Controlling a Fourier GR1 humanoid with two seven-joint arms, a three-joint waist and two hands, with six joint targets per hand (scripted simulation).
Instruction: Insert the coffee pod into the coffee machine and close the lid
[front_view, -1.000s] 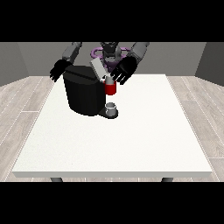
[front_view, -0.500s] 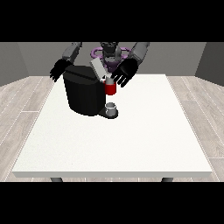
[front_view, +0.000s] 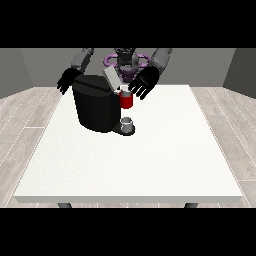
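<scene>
A black coffee machine (front_view: 95, 107) stands on the white table (front_view: 130, 160) at the far left-centre. Its grey lid (front_view: 112, 78) is tilted up and open. The machine's red front head (front_view: 126, 100) carries a small white pod (front_view: 124, 89) on top. A grey cup (front_view: 127, 123) sits on the drip base below. The hand at the view's right (front_view: 143, 83) hovers just right of the pod with fingers spread, holding nothing. Behind the machine's left edge, the hand at the view's left (front_view: 66, 80) hangs with relaxed fingers.
The robot's torso (front_view: 125, 62) is behind the machine at the table's far edge. White tabletop stretches in front of and to the right of the machine. Wood floor surrounds the table.
The hand at the view's right has shifted slightly; the lid stays raised and the pod stays on the red head. The other hand has barely moved.
</scene>
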